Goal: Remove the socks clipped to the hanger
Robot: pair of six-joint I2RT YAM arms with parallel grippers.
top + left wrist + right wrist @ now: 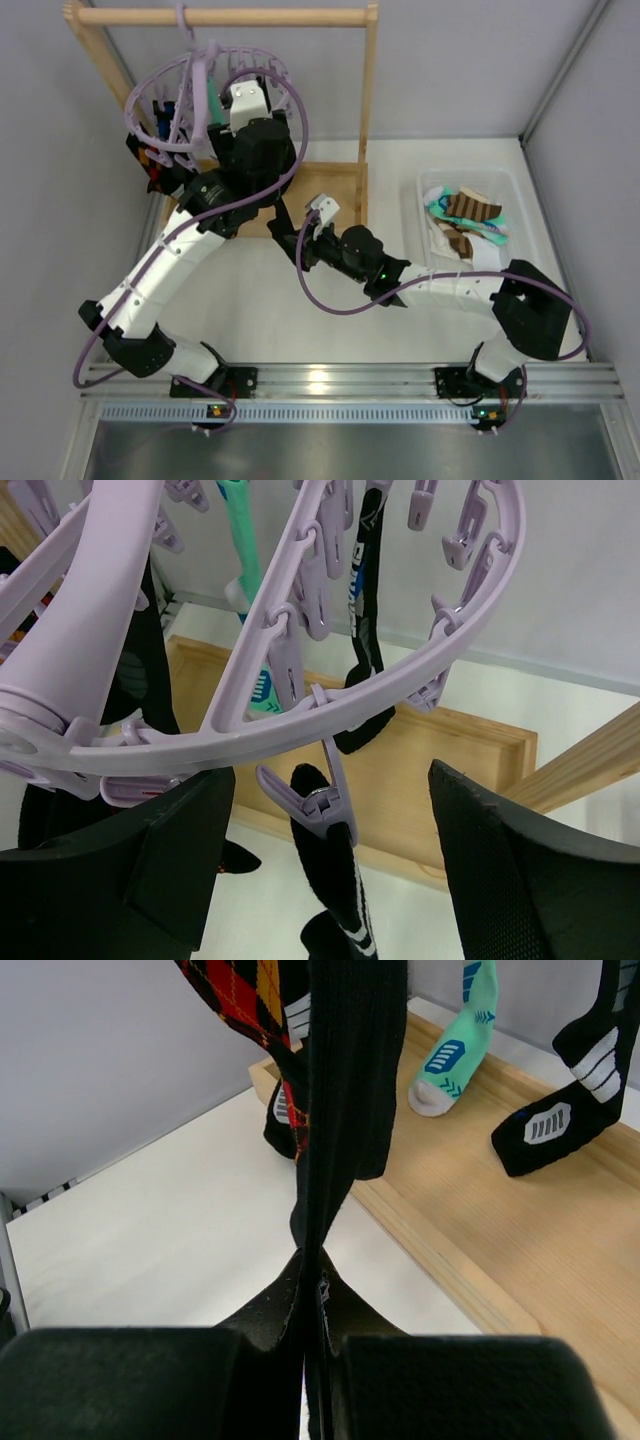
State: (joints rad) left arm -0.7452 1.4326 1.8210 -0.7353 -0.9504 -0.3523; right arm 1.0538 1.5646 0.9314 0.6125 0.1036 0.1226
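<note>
Hanging black sock (345, 1080) runs vertical.

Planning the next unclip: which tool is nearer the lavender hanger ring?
Left. The left tool brackets a clip just under the hanger ring; the right tool is lower, shut on a black sock.

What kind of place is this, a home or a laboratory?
Probably a robot test cell, not a home: a left arm and a right arm bolted to a metal rail, bare grey walls around the table, and a wooden rack with a clip hanger.
</note>
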